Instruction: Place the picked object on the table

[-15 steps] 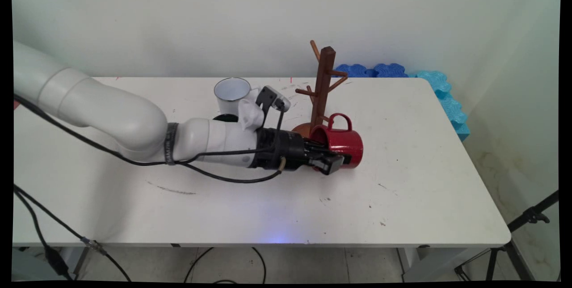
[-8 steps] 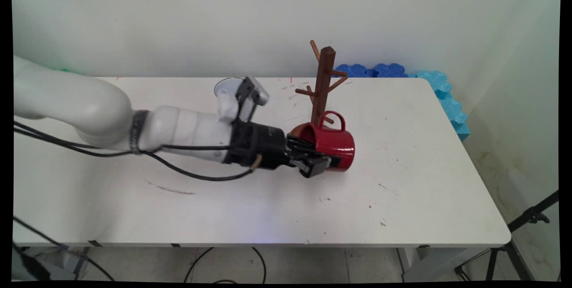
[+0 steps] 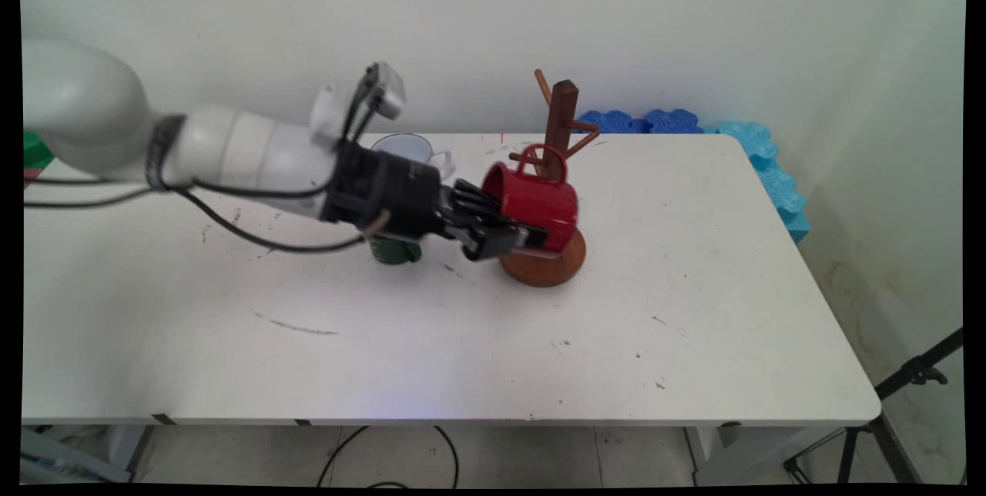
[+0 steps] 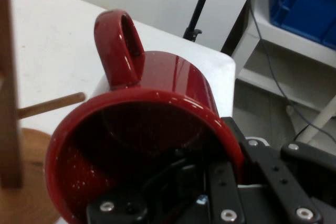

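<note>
A red mug [image 3: 535, 203] hangs on its side above the table, mouth toward the arm and handle up. My gripper [image 3: 514, 237] is shut on its rim, one finger inside the mug and one outside along its lower wall. In the hand view the red mug [image 4: 157, 129] fills the picture, its handle at the top, with my gripper [image 4: 210, 182] clamped on the rim at the bottom. Just behind the mug stands a brown wooden mug tree [image 3: 560, 126] on a round base [image 3: 548, 265]; one of its pegs [image 4: 50, 106] shows to the left.
A white enamel mug [image 3: 408, 149] stands at the back of the table behind my wrist. A dark green cup [image 3: 394, 249] sits under the wrist, mostly hidden. Blue foam pieces [image 3: 759, 157] line the far right edge. A black tripod [image 3: 909, 380] stands off the table's right.
My gripper has lifted the red mug off the table, up and to the left, from in front of the tree's base to beside its trunk. The green cup is partly uncovered.
</note>
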Controlling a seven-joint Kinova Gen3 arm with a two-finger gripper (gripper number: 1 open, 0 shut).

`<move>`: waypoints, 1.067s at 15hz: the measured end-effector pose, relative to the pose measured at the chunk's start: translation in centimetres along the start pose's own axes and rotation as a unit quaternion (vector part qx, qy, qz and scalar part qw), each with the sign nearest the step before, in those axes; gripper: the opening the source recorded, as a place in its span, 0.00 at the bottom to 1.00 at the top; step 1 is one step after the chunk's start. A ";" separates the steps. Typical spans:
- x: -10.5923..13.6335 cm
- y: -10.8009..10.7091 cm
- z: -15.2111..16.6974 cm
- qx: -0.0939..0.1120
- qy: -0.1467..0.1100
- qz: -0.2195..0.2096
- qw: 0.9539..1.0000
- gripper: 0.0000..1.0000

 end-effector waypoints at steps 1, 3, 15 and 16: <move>0.4 -0.4 -0.8 0.002 -0.009 0.002 1.000 0.00; 1.3 -1.2 -2.5 0.006 -0.026 0.004 1.000 0.00; 7.2 -3.6 -11.8 -0.015 -0.118 0.038 0.992 0.00; 7.6 -3.3 -12.0 -0.015 -0.131 0.046 0.990 0.00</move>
